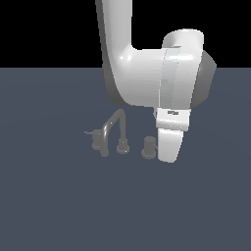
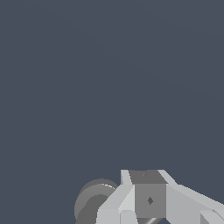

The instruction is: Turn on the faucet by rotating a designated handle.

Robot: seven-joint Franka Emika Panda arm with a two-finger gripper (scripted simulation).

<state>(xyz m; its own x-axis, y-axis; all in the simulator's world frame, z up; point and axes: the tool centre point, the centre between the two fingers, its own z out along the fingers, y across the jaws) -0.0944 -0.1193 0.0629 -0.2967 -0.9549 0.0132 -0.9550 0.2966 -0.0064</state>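
Observation:
The faucet (image 1: 113, 128) is a small dull-grey set with an arched spout, standing on the floor in the exterior view. The handle (image 1: 148, 146) is the squat cylinder at the set's right end in the exterior view. Its lever pin is hidden behind the white hand (image 1: 170, 142) of my arm, which hangs right beside it. The fingers show below the hand in that view. In the wrist view my gripper (image 2: 148, 192) shows as one joined grey block with no gap. A grey two-tier cylinder (image 2: 93, 200) lies close beside it. I hold nothing.
The other grey handle (image 1: 96, 142), with its pin pointing to the exterior view's left, stands at the set's far end. The spout's round base (image 1: 122, 147) sits between the two handles. The dark blue-grey floor (image 1: 59, 206) stretches all around.

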